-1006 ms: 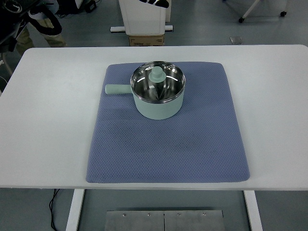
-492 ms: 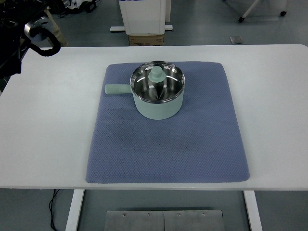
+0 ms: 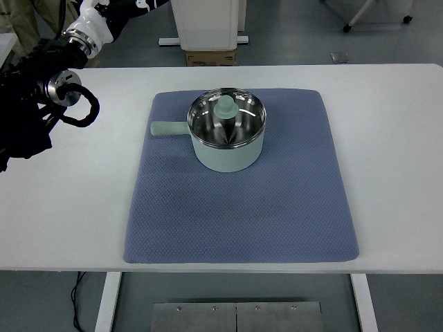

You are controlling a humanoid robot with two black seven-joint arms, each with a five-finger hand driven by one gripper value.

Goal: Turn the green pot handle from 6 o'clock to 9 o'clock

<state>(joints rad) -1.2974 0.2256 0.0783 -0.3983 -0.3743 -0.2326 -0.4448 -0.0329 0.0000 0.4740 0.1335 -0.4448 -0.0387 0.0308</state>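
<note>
A pale green pot [image 3: 228, 151] with a shiny steel inside and a green knob [image 3: 226, 106] stands on the far half of a blue mat [image 3: 242, 214]. Its handle [image 3: 169, 128] points left, toward 9 o'clock. My left arm [image 3: 31, 117], black with a silver ring and looped cables, reaches over the table's far left corner, well apart from the handle. Its hand runs off the picture's top edge. Nothing touches the pot. The right arm does not show.
The mat lies in the middle of a white table [image 3: 387, 138]. Behind the far edge stand a white cabinet [image 3: 208, 24] and a cardboard box [image 3: 210, 57]. A wheeled stand leg [image 3: 374, 14] shows at the top right.
My left arm has come in from the top left corner and now reaches further over the table's left side. The pot and its handle have not moved.
</note>
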